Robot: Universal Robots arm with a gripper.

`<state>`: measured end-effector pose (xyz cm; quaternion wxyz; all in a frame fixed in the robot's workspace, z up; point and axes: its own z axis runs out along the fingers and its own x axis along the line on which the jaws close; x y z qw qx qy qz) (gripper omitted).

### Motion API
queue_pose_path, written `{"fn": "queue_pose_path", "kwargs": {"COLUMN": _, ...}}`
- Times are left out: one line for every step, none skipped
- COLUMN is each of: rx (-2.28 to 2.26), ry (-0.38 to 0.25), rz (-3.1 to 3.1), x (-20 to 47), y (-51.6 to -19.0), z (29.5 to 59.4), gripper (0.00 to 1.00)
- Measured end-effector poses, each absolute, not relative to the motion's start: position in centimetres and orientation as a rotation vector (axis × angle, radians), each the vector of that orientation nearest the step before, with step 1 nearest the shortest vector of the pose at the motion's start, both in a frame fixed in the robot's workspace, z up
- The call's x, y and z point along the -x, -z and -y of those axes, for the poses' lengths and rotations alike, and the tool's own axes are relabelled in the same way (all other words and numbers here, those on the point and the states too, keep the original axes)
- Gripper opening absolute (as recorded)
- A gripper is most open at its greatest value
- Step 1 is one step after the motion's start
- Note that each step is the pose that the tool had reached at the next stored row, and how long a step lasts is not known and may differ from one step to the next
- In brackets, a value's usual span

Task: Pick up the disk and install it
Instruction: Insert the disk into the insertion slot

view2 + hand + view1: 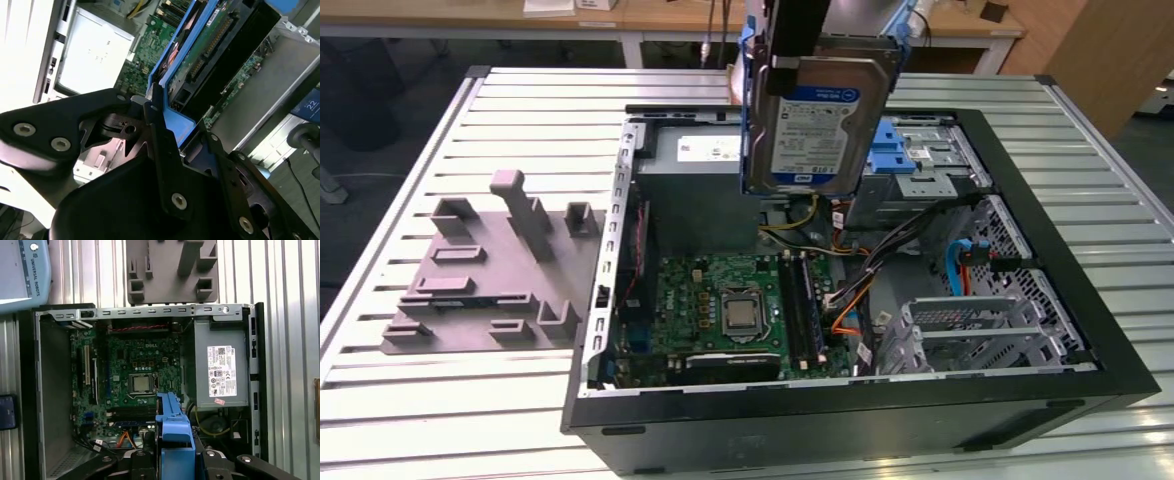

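Note:
The disk (821, 125) hangs upright above the back of the open computer case (1067, 300), its white-and-blue label facing the exterior view and its blue carrier framing the edges. My gripper (790, 72) comes down from above and is shut on the disk's top edge. In the second wrist view the black fingers (155, 130) clamp the blue carrier (177, 125), and the case's green motherboard shows beyond it. In the first wrist view the carrier (172, 422) juts out from my gripper (172, 460) over the motherboard (135, 365).
Inside the case lie a grey power supply (220, 370) with a white sticker, a drive cage with blue latches (914, 150) and loose cables (881, 250). A grey moulded fixture (487, 265) sits on the slatted table (400, 400) at the exterior view's left.

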<state>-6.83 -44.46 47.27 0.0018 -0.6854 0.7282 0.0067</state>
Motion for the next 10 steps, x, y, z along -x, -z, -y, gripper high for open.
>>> {"fn": "queue_pose_path", "kwargs": {"rx": 2.151, "ry": -0.021, "rz": -2.285, "x": 6.8, "y": -47.3, "z": 44.8, "gripper": 0.36}}
{"fn": "queue_pose_path", "kwargs": {"rx": 2.151, "ry": -0.021, "rz": -2.285, "x": 6.8, "y": -47.3, "z": 45.1, "gripper": 0.36}}
{"fn": "queue_pose_path", "kwargs": {"rx": 2.151, "ry": -0.021, "rz": -2.285, "x": 6.8, "y": -47.3, "z": 45.4, "gripper": 0.36}}
{"fn": "queue_pose_path", "kwargs": {"rx": 2.151, "ry": -0.021, "rz": -2.285, "x": 6.8, "y": -47.3, "z": 45.5, "gripper": 0.36}}
{"fn": "queue_pose_path", "kwargs": {"rx": 2.151, "ry": -0.021, "rz": -2.285, "x": 6.8, "y": -47.3, "z": 45.6, "gripper": 0.36}}
{"fn": "queue_pose_path", "kwargs": {"rx": 2.151, "ry": -0.021, "rz": -2.285, "x": 6.6, "y": -47.3, "z": 45.6, "gripper": 0.36}}
{"fn": "queue_pose_path", "kwargs": {"rx": 2.151, "ry": -0.021, "rz": -2.285, "x": 6.3, "y": -47.3, "z": 45.7, "gripper": 0.36}}
{"fn": "queue_pose_path", "kwargs": {"rx": 2.151, "ry": -0.021, "rz": -2.285, "x": 6.0, "y": -47.3, "z": 45.7, "gripper": 0.36}}
{"fn": "queue_pose_path", "kwargs": {"rx": 2.151, "ry": -0.021, "rz": -2.285, "x": 5.7, "y": -47.2, "z": 45.7, "gripper": 0.36}}
{"fn": "queue_pose_path", "kwargs": {"rx": 2.151, "ry": -0.022, "rz": -2.285, "x": 5.5, "y": -47.2, "z": 45.7, "gripper": 0.36}}
